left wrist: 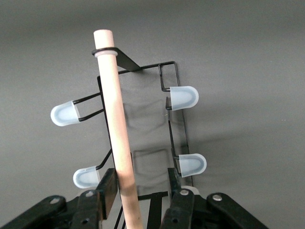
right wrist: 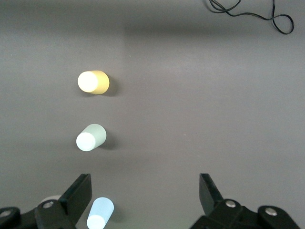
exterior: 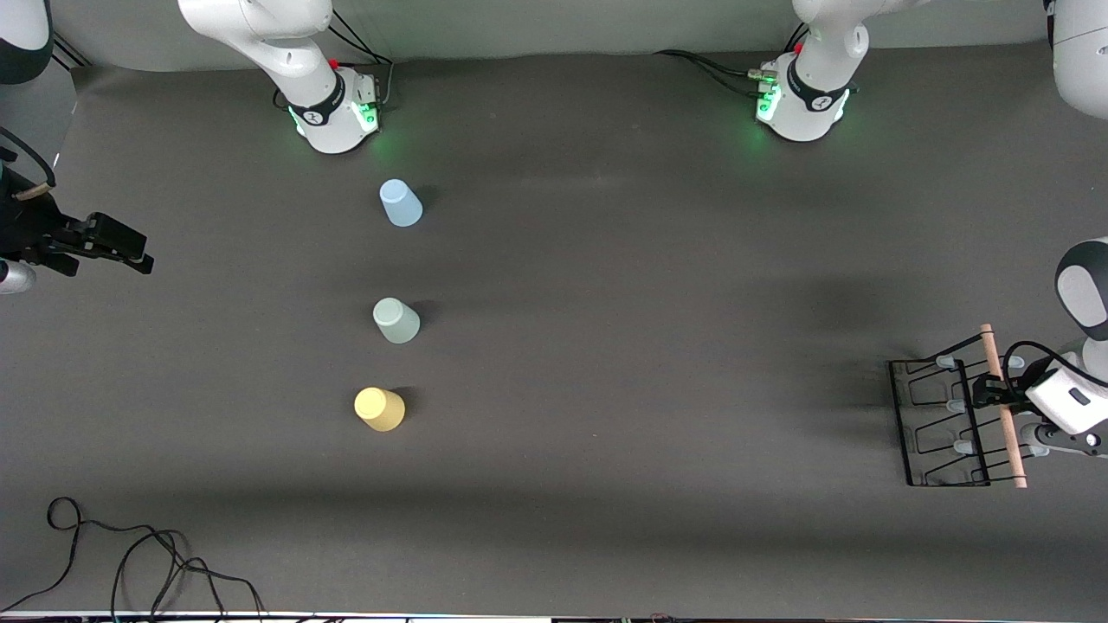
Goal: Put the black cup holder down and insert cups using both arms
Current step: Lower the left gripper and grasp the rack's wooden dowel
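The black cup holder (exterior: 942,424) stands at the left arm's end of the table, its wooden rod (exterior: 1004,433) on top. My left gripper (exterior: 987,391) is open, with one jaw on each side of the rod (left wrist: 116,119); there is a gap at one jaw. Pale-blue-tipped pegs (left wrist: 183,97) show in the left wrist view, where the gripper (left wrist: 141,186) straddles the rod. Three cups stand upside down in a row: light blue (exterior: 401,203), pale green (exterior: 396,320), yellow (exterior: 379,408). My right gripper (exterior: 138,255) is open and empty, high over the right arm's end of the table; its wrist view (right wrist: 144,183) shows all three cups below.
A loose black cable (exterior: 130,554) lies near the table's front edge at the right arm's end; it also shows in the right wrist view (right wrist: 252,12). The two arm bases (exterior: 338,112) stand along the farthest edge from the front camera.
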Available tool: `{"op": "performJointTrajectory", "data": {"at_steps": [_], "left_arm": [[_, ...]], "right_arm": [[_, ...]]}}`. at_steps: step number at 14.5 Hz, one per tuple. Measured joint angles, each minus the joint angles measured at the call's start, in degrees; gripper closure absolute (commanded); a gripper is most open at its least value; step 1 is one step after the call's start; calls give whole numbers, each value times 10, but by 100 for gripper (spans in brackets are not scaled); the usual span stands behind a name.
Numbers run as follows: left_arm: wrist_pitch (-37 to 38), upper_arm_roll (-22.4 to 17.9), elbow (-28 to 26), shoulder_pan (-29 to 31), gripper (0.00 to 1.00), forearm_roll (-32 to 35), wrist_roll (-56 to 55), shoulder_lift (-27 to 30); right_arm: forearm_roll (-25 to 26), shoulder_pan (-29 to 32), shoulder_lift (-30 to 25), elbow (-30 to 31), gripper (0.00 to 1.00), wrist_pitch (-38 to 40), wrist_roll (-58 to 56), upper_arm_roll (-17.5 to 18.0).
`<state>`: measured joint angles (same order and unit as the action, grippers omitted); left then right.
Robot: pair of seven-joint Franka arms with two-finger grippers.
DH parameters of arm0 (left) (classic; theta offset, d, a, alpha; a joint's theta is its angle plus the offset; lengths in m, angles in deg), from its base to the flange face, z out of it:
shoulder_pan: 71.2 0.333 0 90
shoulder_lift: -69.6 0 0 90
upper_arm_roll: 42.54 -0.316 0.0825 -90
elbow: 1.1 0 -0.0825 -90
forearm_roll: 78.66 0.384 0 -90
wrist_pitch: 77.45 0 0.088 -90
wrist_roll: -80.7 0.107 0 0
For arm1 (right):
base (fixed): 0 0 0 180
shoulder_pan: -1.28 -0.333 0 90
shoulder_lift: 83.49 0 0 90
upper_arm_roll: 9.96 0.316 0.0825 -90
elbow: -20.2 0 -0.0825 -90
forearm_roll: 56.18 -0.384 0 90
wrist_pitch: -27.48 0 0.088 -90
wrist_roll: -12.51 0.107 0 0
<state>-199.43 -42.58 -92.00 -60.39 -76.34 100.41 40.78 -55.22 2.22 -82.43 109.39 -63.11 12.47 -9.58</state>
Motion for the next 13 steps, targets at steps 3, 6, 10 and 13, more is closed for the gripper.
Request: {"op": "performJointTrajectory", "data": {"at_steps": [3, 6, 10, 13], "left_arm": [[0, 0, 0, 0, 49, 0, 4, 0], [0, -3, 0, 4, 61, 0, 12, 0], [-2, -3, 0, 6, 74, 0, 15, 0], [-3, -3, 1, 6, 100, 0, 15, -1]], "right_arm": [[0, 0, 0, 0, 0, 0, 0, 0], [0, 0, 0, 0, 0, 0, 0, 0], [0, 0, 0, 0, 0, 0, 0, 0], [0, 0, 0, 0, 0, 0, 0, 0]]}}
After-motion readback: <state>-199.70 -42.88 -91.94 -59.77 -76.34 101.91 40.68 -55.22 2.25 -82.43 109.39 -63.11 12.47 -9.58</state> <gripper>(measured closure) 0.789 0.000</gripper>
